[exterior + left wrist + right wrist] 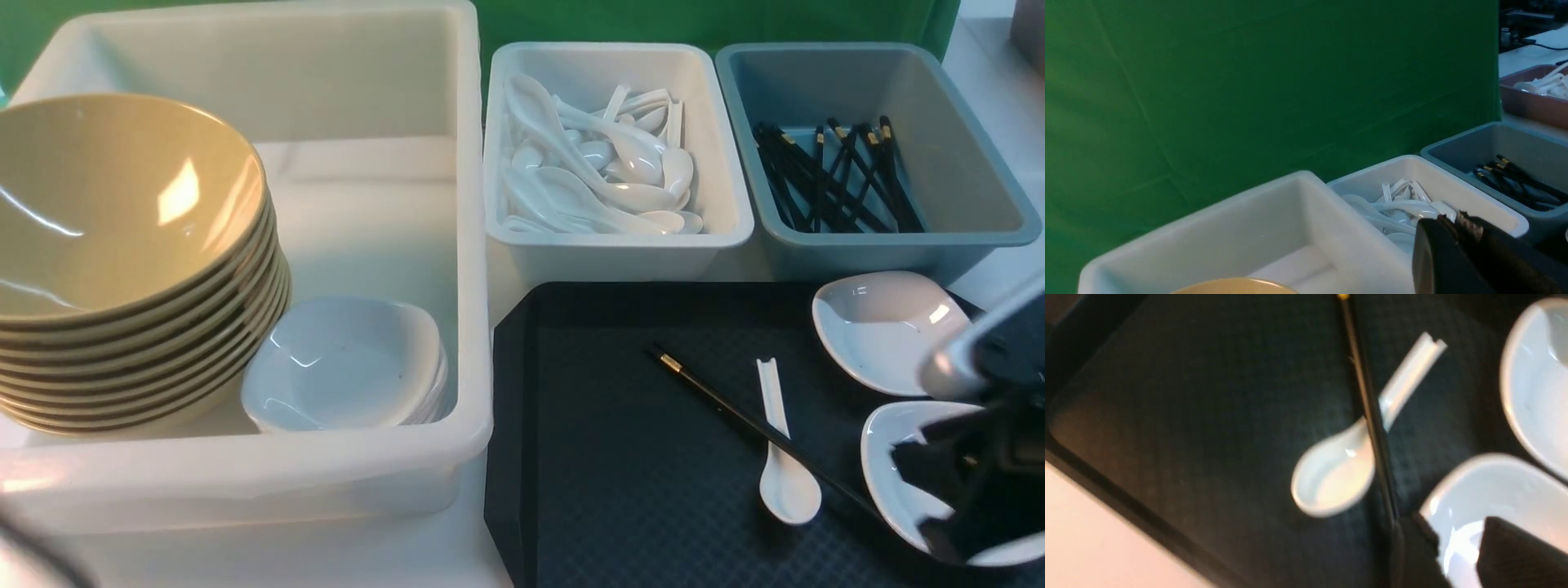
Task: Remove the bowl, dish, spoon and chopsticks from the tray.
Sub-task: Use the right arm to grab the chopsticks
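In the front view, the right hand [922, 490], its jaws parted, is over the near white rounded-square dish [886, 457], beside the tray's black chopsticks [718, 400]. These run slantwise across the handle of the glossy white soup spoon [790, 490], their gold-banded end pointing away from the hand, toward the left and the far side of the black plastic tray [604, 474]. The right arm comes in from the right edge and is clearly the nearer one for any of these pieces.

In the left wrist view, the left hand [1457, 220] is closed with nothing visible in its grip, beyond the rim of a mustard bowl [1237, 286] in the white bin.

In the right wrist view, one fingertip sits outside the dish's rim, the other over its hollow; likely the dish's edge is to be pinched next.
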### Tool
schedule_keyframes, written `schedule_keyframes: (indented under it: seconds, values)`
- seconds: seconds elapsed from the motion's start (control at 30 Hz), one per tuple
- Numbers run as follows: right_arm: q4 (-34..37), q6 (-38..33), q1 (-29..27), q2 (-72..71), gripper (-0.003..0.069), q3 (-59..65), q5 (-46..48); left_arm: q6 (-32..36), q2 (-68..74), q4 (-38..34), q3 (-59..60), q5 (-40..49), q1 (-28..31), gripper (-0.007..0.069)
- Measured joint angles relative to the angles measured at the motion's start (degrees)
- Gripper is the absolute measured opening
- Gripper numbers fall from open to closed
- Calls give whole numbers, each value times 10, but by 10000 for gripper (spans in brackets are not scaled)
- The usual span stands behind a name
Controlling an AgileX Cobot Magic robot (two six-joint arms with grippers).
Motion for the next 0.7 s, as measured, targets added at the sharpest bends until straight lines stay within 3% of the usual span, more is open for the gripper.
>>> schedule_keyframes:
  seconds: [0.17, 0.37, 0.53, 0.7]
  values:
    - [0, -4, 11, 144, 360, -97, 41, 32, -77, 5, 100, 51, -10, -1]
    - [0, -16, 14, 276, 371, -186, 58, 36, -126, 8, 199, 124, -10, -1]
    - [0, -38, 22, 330, 371, -215, 20, 36, -130, 2, 255, 113, -10, -1]
    - [0, -44, 24, 388, 370, -222, -32, 36, -130, -39, 284, 42, -10, -1]
